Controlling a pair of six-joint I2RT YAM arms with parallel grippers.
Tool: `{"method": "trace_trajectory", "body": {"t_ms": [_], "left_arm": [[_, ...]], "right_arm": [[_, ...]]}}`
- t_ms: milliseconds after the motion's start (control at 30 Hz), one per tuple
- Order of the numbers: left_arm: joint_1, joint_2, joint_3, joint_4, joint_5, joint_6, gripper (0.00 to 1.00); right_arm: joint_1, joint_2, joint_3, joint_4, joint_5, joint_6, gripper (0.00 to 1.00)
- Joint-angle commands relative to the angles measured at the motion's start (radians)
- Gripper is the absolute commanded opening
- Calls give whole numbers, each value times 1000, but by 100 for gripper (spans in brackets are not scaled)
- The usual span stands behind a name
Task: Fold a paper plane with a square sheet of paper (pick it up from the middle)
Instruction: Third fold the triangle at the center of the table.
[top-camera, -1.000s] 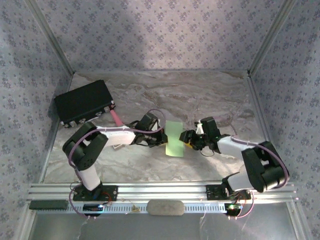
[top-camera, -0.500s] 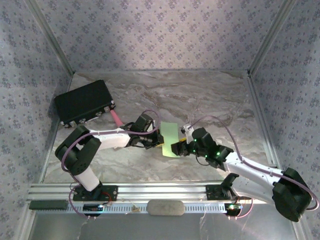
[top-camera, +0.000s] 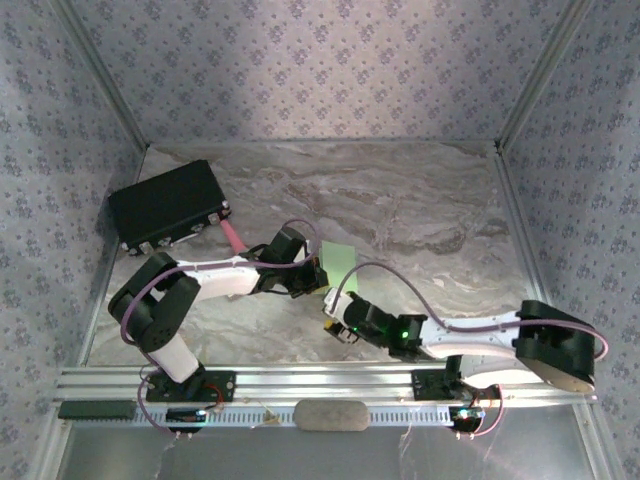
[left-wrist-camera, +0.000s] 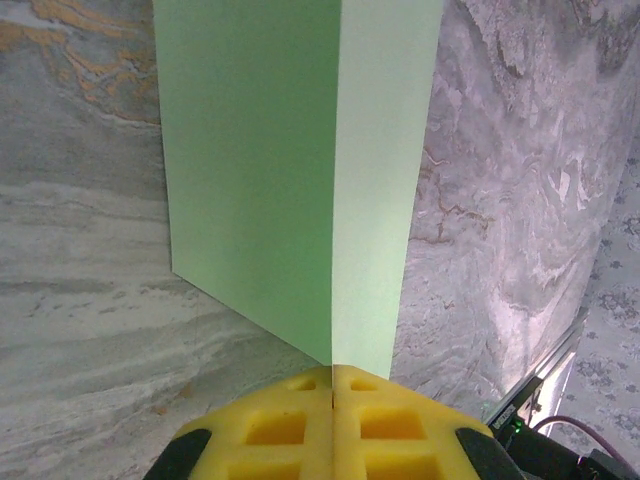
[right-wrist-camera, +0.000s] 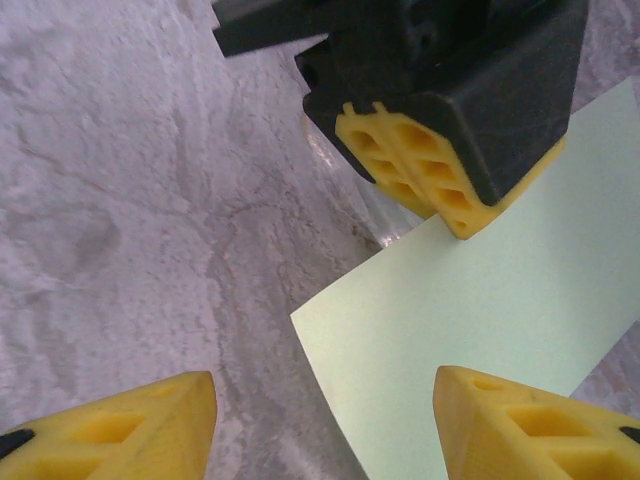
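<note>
1. Grey marbled surface (top-camera: 420, 200). Carries everything listed; unchanged.

2. Big black rectangular box (top-camera: 168, 205). Far left corner, well apart from the work; has not moved.

3. Right gripper (top-camera: 335, 325). A second ago it sat at the paper's right edge. The arm has since swung round and stretched low along the near side. Jaws now spread wide, seen in its wrist view (right-wrist-camera: 325, 420) with the sheet's near corner between and beyond them, untouched. Judgement: it has let go and is repositioning for a fresh grip.

4. Left gripper (top-camera: 318, 275). Has kept its place at the paper's left side. Jaws pressed together (left-wrist-camera: 333, 375), pinching the sheet at the end of its crease.

5. Pale-green square sheet of paper (top-camera: 340, 260). Centre of the surface, folded along one straight crease (left-wrist-camera: 290, 170), now carried by the left gripper alone; it looks shorter from above than before. Whether its far edge rests down cannot be told. Judgement: first fold made, nose folds not yet begun.

6. Slim pink cylinder (top-camera: 232, 236). Beside the black box; unmoved.
</note>
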Motion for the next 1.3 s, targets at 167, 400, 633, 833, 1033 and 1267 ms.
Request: {"method": "trace_trajectory", "body": {"t_ms": [167, 400, 633, 833, 1033, 1267], "left_arm": [[-10, -6, 7, 35, -1, -21, 0], [-10, -6, 11, 28, -2, -15, 0], [-10, -11, 7, 25, -10, -14, 0], [-10, -13, 7, 16, -16, -7, 0], [-10, -13, 9, 12, -20, -4, 0], [-12, -14, 13, 3, -25, 0, 0]], "right_arm": [[48, 133, 39, 148, 254, -69, 61], [52, 181, 40, 167, 262, -75, 52], [66, 169, 30, 172, 272, -68, 47], [70, 153, 12, 172, 266, -75, 38], [69, 119, -6, 166, 269, -74, 32], [70, 112, -8, 153, 270, -63, 27]]}}
